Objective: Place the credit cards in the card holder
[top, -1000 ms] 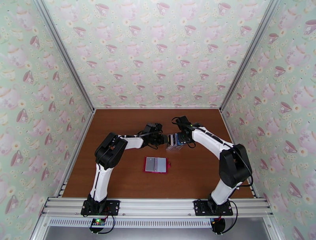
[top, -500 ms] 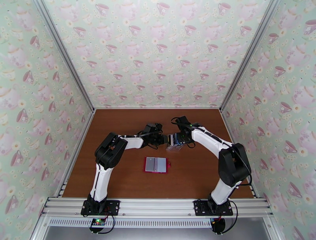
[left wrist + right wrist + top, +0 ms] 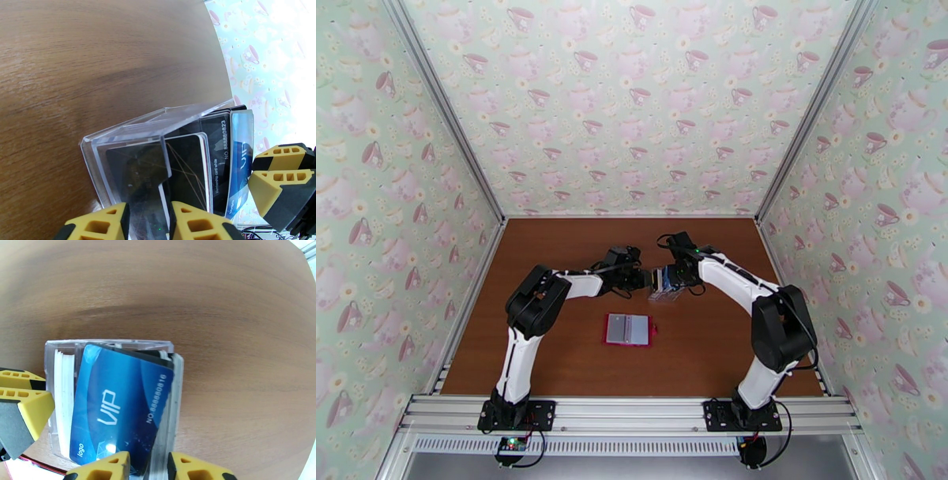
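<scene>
One card targeted: left gripper (image 3: pixel 150 221) pins the clear rack (image 3: pixel 130 134), right gripper (image 3: pixel 148 465) widens around the blue VIP card (image 3: pixel 118 398), hold uncertain.

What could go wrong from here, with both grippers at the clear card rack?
The blue VIP card leans crooked against the darker cards behind it, so the right gripper, straddling its edge, may pinch two cards or a wall of the clear rack. The left gripper straddles a rack wall; if that slips, the rack could tip. The grippers sit close and could bump.
</scene>
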